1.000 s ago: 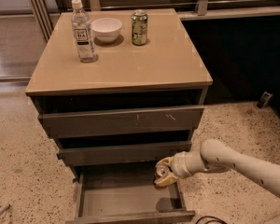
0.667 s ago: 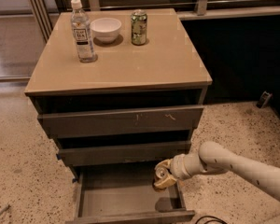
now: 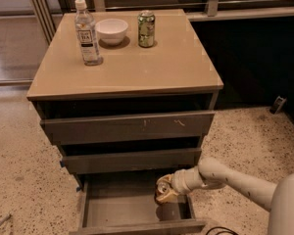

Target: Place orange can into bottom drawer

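The orange can (image 3: 163, 188) is in my gripper (image 3: 166, 191), held tilted over the right part of the bottom drawer (image 3: 117, 210), just above its grey floor. The drawer is pulled open at the foot of the cabinet, below the two taller-fronted drawers. My white arm (image 3: 225, 180) reaches in from the lower right. The gripper is shut on the can, with its silver top facing left and up.
On the tan cabinet top (image 3: 157, 62) stand a water bottle (image 3: 86, 32), a white bowl (image 3: 111, 30) and a green can (image 3: 146, 28). The middle drawer front (image 3: 132, 159) hangs just above the gripper. A speckled floor lies around the cabinet, and a dark wall stands to the right.
The gripper with the can has moved slightly left and down, deeper over the open bottom drawer. Nothing else has moved.
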